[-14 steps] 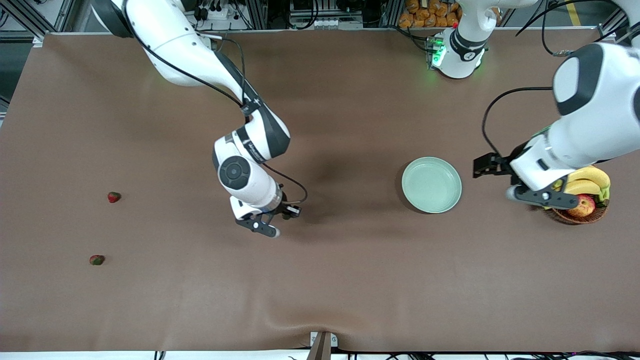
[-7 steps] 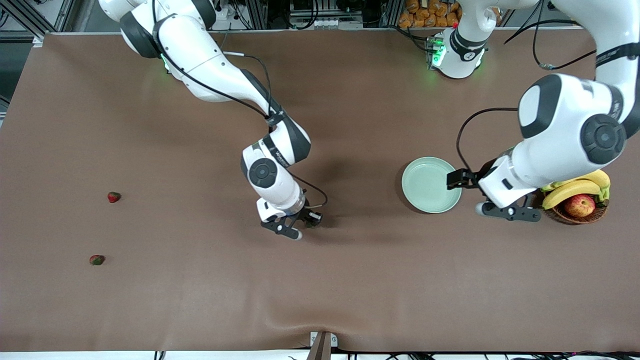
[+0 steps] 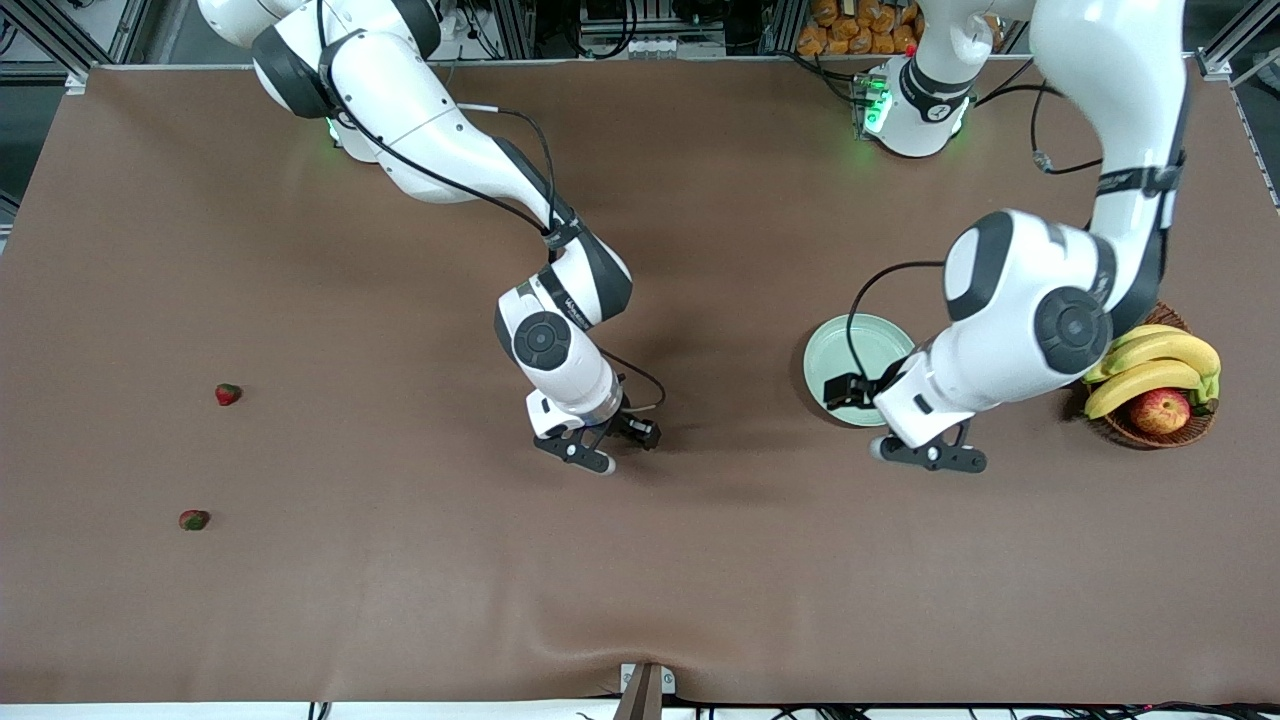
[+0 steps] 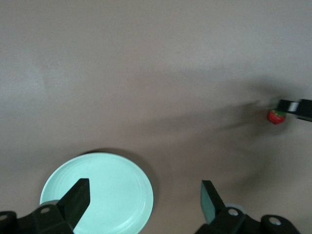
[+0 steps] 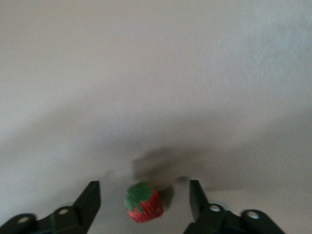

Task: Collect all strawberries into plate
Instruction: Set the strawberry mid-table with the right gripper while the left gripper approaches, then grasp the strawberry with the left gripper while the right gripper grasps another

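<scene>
Strawberries, small and red with green caps: one (image 5: 144, 203) sits between the open fingers of the right gripper (image 5: 144, 200), mid-counter; two (image 3: 228, 394) (image 3: 194, 519) lie toward the right arm's end. Left gripper (image 4: 145, 198), fingers open, hovers over the round mint-green plate (image 3: 862, 345).

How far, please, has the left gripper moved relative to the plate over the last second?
Yes, it moved: the left gripper went from beside the basket toward the right arm's end, and now hangs over the plate.

We record a table (image 3: 700, 560) under a brown cloth. Along its top edge we note metal framing (image 3: 520, 30) and cables (image 3: 620, 20).
</scene>
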`<state>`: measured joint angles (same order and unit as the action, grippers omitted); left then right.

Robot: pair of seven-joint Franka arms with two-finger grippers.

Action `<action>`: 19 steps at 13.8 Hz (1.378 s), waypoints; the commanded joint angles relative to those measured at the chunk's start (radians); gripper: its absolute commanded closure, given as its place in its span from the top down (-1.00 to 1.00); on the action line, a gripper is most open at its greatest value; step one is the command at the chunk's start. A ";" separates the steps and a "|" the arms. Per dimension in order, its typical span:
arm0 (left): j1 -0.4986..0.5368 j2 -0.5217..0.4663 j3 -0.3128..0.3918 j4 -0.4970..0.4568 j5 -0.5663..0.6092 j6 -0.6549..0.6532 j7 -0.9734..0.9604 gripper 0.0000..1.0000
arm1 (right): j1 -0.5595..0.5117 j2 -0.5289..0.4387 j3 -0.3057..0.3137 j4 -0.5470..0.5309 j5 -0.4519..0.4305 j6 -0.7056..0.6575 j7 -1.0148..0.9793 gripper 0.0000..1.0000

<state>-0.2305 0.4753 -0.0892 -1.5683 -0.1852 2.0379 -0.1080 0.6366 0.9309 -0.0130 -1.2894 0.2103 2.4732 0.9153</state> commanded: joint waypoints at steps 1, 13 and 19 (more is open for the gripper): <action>-0.030 0.057 0.003 0.046 -0.037 0.047 -0.009 1.00 | -0.070 -0.081 0.004 -0.001 -0.002 -0.093 -0.051 1.00; -0.306 0.270 0.006 0.082 -0.132 0.493 -0.272 1.00 | -0.587 -0.155 -0.041 -0.005 -0.158 -0.412 -0.629 1.00; -0.359 0.367 0.005 0.103 -0.134 0.680 -0.300 1.00 | -0.764 -0.098 -0.041 -0.005 -0.230 -0.298 -1.046 1.00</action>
<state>-0.5739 0.8116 -0.0932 -1.5150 -0.3022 2.6900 -0.3953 -0.0885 0.8150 -0.0725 -1.2924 0.0105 2.1355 -0.0169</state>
